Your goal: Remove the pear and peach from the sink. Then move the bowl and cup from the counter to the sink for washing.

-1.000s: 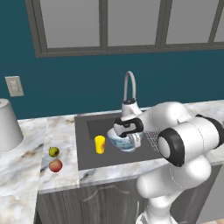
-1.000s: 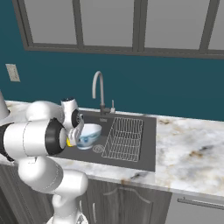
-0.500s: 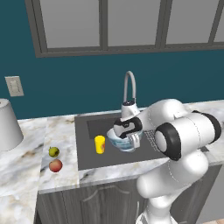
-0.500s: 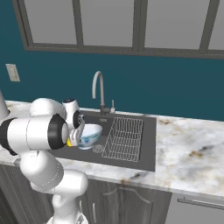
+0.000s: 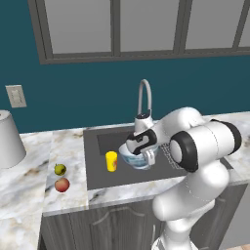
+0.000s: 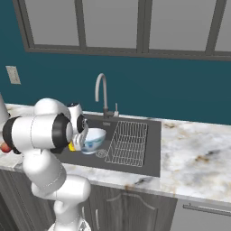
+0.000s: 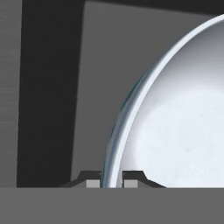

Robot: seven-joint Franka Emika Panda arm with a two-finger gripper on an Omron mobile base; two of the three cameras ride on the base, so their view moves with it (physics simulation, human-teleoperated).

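Pale blue bowl (image 5: 137, 158) is pinched by its rim in the nearly closed end effector (image 7: 111, 178), low inside the sink (image 5: 102, 177). Yellow cup (image 5: 112, 161) stands in the sink just to its left; pear (image 5: 60, 169) and peach (image 5: 62, 185) lie farther left on the table (image 5: 29, 190).

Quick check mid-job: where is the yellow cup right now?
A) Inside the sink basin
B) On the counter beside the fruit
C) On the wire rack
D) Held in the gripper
A: the cup stands upright on the dark floor of the sink, left of the bowl, whose rim the gripper pinches.
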